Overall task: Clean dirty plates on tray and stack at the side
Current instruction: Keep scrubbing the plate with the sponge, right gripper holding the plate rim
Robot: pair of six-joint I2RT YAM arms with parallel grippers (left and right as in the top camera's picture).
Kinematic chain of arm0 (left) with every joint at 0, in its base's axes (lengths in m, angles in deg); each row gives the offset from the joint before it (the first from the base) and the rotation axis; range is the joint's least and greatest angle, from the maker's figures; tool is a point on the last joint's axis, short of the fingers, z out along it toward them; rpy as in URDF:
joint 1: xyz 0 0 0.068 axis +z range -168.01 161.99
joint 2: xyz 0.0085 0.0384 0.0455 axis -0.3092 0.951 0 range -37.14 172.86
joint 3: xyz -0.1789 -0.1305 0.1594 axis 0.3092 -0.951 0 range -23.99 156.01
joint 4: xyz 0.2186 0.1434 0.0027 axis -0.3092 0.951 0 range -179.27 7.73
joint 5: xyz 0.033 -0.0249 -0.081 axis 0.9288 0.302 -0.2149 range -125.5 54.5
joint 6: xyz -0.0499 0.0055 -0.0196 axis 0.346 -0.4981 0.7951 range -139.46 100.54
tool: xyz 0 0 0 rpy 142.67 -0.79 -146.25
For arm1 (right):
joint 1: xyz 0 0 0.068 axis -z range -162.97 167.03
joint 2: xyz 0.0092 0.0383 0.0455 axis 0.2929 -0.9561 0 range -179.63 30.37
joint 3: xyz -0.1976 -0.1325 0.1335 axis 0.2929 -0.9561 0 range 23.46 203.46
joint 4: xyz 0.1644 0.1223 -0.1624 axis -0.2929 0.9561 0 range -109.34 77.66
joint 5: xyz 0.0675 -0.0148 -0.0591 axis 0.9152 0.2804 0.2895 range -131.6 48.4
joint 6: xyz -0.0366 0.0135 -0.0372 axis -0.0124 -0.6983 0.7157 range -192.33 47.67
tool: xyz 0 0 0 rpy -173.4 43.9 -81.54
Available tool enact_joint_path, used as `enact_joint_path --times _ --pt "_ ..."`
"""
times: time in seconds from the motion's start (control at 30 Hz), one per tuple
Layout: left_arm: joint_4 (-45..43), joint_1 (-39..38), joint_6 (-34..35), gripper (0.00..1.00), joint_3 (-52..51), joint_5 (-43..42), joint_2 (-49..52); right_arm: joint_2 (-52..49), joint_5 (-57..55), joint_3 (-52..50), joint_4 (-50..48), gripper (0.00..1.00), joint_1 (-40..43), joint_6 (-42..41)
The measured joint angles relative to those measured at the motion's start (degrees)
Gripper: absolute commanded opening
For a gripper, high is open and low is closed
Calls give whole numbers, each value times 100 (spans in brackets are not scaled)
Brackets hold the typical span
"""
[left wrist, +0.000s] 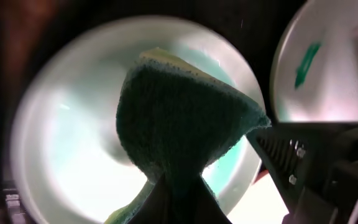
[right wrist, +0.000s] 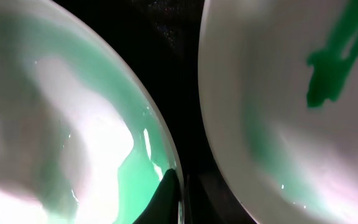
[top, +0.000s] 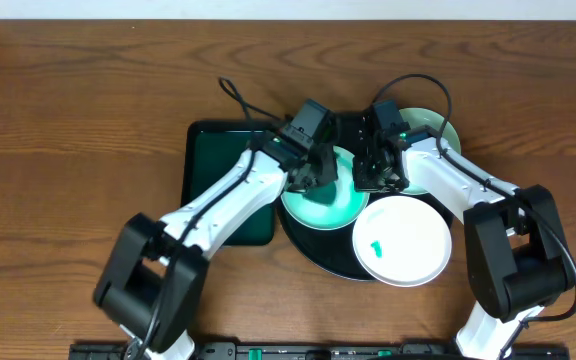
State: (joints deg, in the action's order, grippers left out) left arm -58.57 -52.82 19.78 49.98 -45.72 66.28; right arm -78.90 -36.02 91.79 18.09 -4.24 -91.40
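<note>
Brown wooden table (top: 68,120) fills the overhead view, with both arms reaching to its middle. The mint plate (top: 318,212) lies on the left part of the black tray (top: 318,255), directly under the left hand (top: 313,165). That hand is clenched on a dark green sponge (left wrist: 179,118), pinched at its waist and held above the plate's centre. No smear shows on the part of this plate left uncovered, though the sponge hides much of it.

Just to its right and nearer, the smeared plate (top: 408,245) rests on the tray's right side, a green smear (top: 375,247) plain on its white face. The right hand (top: 378,165) hangs between the two plates; in the right wrist view one dark finger (right wrist: 166,193) sits at the mint plate's rim, but whether that shut hand grips the rim cannot be told.

A third plate (top: 438,128) peeks out at the far right behind the right arm; whether it is on the tray or clean is unclear. A rectangular green tray (top: 213,170) lies left of the black one, under the left arm.

By this evidence the task looks early: one plate has the sponge over it, one is clearly dirty, and no stack shows.
</note>
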Motion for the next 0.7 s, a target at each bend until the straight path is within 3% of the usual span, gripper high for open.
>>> enact_joint_path --times 0.3,0.7 --pt "254 17 -52 8 -57 931 -26 0 -4 0 2 1 -2 0" --pt "-35 -13 -52 7 -164 944 730 0 -4 0 0 1 -2 0"
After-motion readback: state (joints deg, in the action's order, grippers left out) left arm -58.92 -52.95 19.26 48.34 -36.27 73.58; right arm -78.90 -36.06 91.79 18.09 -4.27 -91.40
